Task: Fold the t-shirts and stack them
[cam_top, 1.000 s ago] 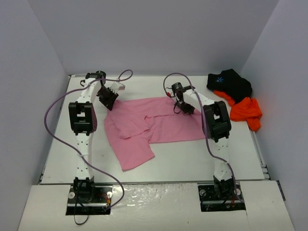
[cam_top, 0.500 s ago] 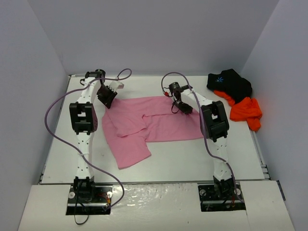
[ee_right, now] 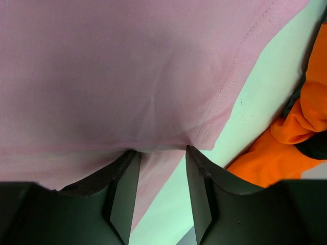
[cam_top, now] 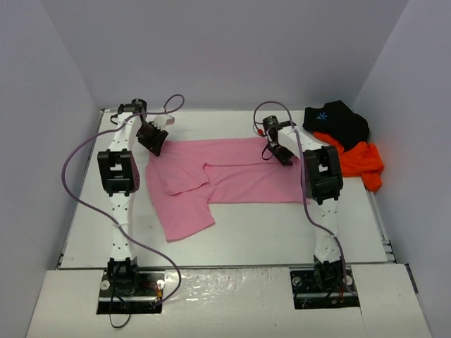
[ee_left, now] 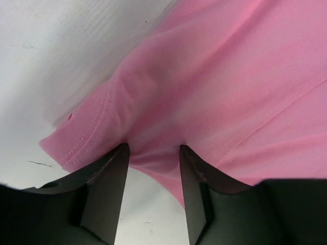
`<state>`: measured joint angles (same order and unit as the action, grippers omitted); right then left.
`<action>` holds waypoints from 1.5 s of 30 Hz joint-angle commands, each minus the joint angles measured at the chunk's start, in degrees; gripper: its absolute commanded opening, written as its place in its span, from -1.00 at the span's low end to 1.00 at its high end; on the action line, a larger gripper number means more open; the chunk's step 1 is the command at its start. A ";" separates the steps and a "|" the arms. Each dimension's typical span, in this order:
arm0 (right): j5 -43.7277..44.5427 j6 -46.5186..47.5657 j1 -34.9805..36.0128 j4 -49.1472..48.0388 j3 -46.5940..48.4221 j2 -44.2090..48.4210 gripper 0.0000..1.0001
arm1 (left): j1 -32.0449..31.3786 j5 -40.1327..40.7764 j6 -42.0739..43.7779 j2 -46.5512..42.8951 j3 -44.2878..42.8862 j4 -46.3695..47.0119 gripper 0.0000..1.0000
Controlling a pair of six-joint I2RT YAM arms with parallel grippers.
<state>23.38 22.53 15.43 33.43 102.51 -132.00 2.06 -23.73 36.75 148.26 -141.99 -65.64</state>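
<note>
I see left gripper open at pink t-shirt, far-left of table | right gripper open at it, far-centre | shirt spread mid-table | black t-shirt, orange t-shirt heaped far-right corner

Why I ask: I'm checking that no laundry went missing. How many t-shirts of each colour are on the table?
pink t-shirt: 1
black t-shirt: 1
orange t-shirt: 1
Total: 3
</note>
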 commanded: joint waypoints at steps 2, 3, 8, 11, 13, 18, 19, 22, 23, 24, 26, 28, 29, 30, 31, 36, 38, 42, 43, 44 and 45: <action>-0.99 -1.59 -0.22 0.74 2.12 -0.23 -0.20 | 0.58 0.29 -4.72 -8.33 5.77 10.22 -0.10; -1.11 -1.32 -0.22 0.43 2.88 0.49 -0.13 | 0.58 0.69 -5.66 -9.85 7.23 12.18 -0.09; -2.02 -0.28 0.34 -2.40 4.98 5.79 -0.05 | 0.33 1.20 -7.98 -20.25 12.58 17.61 -0.14; -0.63 -0.22 0.72 -4.27 4.93 8.36 -0.06 | 0.04 1.98 -7.84 -23.89 15.08 18.67 -0.05; -1.06 0.75 1.15 -5.31 4.08 11.22 -0.05 | -0.44 1.68 -6.22 -26.14 15.33 15.57 -0.05; -3.90 1.36 2.07 -5.88 0.30 12.47 -0.88 | -1.43 0.30 -3.77 -26.64 17.14 11.44 -0.60; -4.13 1.10 2.15 -5.99 -0.27 12.40 -1.00 | -1.45 0.54 -3.61 -26.62 17.68 11.33 -0.87; -4.43 -0.38 3.41 -6.48 -2.71 12.48 -1.00 | -4.17 0.02 -2.43 -26.41 20.63 10.43 -1.00; -4.10 -0.81 3.74 -6.84 -3.53 12.89 -1.00 | -4.82 -0.31 -2.04 -26.78 21.37 10.25 -1.00; -3.71 -1.17 4.04 -7.16 -4.38 13.48 -1.00 | -5.62 -0.67 -1.62 -27.38 22.06 10.14 -1.00; -5.71 -0.98 4.67 -7.27 -6.30 15.21 -1.00 | -7.34 -1.82 -0.73 -29.31 25.06 10.44 -1.00; -9.11 -0.31 5.39 -7.24 -8.06 16.35 -1.00 | -8.72 -3.80 0.24 -30.21 26.63 9.13 -1.00; -10.80 0.21 5.88 -7.14 -9.00 16.83 -1.00 | -9.62 -4.88 1.22 -30.27 26.93 7.45 -1.00; -12.65 0.85 6.47 -6.89 -9.97 17.21 -1.00 | -10.79 -5.68 2.83 -29.94 26.97 4.89 -1.00; -13.06 1.00 6.92 -6.83 -10.32 17.06 -1.00 | -11.63 -5.19 3.72 -29.45 27.61 3.79 -1.00; -14.12 1.20 7.84 -6.41 -9.89 14.03 -1.00 | -13.49 -3.81 5.07 -25.78 27.35 1.30 -1.00; -14.57 1.41 7.86 -5.99 -9.49 12.78 -1.00 | -13.50 -3.18 5.12 -23.60 25.52 0.04 -1.00; -15.46 1.67 7.95 -4.19 -7.90 10.08 -1.00 | -13.42 -2.34 5.72 -19.31 22.49 -2.79 -1.00; -15.84 1.88 7.95 -3.73 -7.77 9.69 -1.00 | -13.40 -2.24 5.94 -18.53 21.72 -3.44 -1.00; -16.22 2.08 7.95 -3.36 -7.67 9.44 -1.00 | -13.40 -2.20 6.10 -18.00 21.23 -3.84 -1.00; -16.79 2.29 7.95 -2.93 -7.42 9.07 -1.00 | -13.40 -2.20 6.26 -17.38 21.04 -4.21 -1.00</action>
<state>8.63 23.93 23.62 27.75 92.53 -122.08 -11.92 -26.12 40.68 130.46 -117.34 -65.24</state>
